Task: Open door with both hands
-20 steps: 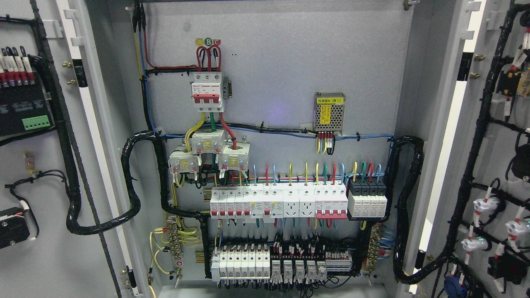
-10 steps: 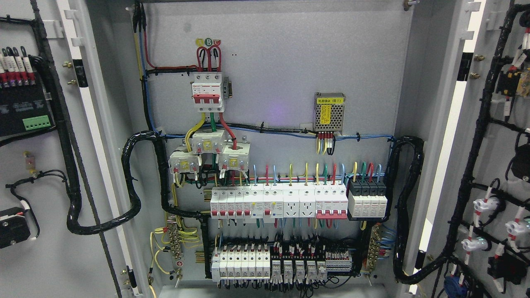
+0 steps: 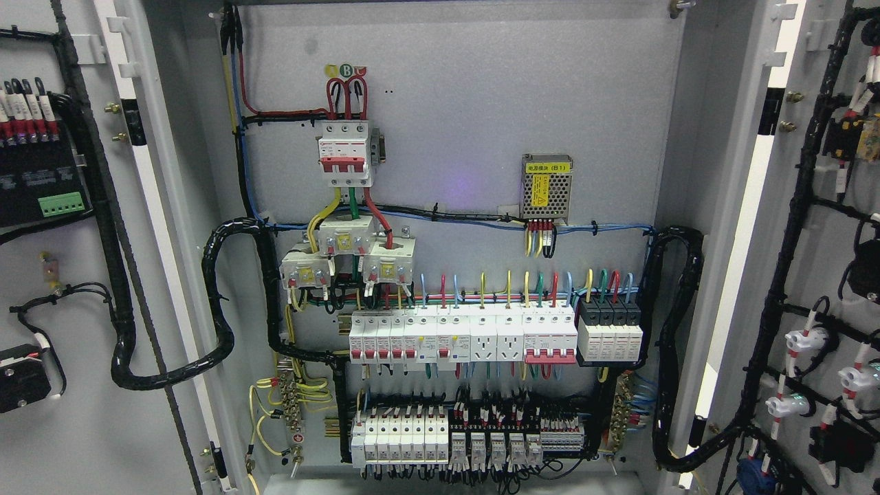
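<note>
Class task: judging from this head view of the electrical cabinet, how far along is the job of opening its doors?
Done: the left door and right door both stand swung wide, exposing the breaker rows on the back panel. In hand: nothing; no robot hand shows. Left: apparently nothing.

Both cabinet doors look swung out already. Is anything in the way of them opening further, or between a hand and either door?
Nothing visible blocks them. The left door and right door stand wide open, inner faces toward the camera. Black cable looms run from the cabinet to each door near the hinges. Neither hand is in view, so the hand-to-door path can't be judged.
</note>
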Tool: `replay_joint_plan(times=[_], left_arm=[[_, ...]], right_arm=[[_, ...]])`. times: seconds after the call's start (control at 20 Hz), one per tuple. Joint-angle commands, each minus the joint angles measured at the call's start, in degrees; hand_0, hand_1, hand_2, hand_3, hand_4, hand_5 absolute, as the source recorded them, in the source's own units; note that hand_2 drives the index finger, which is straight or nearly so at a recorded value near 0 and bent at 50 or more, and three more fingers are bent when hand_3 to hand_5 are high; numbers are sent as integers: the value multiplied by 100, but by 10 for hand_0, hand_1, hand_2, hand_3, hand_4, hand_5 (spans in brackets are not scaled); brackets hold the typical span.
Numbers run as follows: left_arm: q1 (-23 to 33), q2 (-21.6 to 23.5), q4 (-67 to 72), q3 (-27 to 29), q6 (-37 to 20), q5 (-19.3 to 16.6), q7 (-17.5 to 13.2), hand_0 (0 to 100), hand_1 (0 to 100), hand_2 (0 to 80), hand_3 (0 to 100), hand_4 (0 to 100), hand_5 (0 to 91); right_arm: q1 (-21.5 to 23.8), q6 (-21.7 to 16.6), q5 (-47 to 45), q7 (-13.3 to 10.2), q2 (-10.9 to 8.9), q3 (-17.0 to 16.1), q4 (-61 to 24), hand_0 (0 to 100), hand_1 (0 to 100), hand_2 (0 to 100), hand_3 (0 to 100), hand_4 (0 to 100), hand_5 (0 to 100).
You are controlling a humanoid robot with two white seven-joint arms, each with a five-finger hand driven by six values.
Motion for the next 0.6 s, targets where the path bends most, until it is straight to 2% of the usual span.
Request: replay_joint_plan(times=[0.0, 0.15, 0.35, 0.55], left_arm=[[3, -193, 2050, -348, -9, -37, -13, 0, 0, 0, 0, 31, 0], [-93, -220, 2717, -357, 18, -37, -13, 0, 0, 0, 0, 31, 0], [-453, -343, 3675, -348, 35, -63, -13, 0, 0, 0, 0, 31, 0], [-1024, -457, 4782, -348, 254, -81, -13, 0, 0, 0, 0, 31, 0]], right_arm=[[345, -2843, 1, 5, 401, 159, 1801, 107, 0, 0, 0, 0, 0], [389, -2834, 9, 14, 594, 159, 2337, 107, 0, 0, 0, 0, 0], [372, -2747, 36, 23, 726, 168, 2943, 107, 0, 0, 0, 0, 0], [135, -2378, 36, 23, 1025, 124, 3813, 107, 0, 0, 0, 0, 0]])
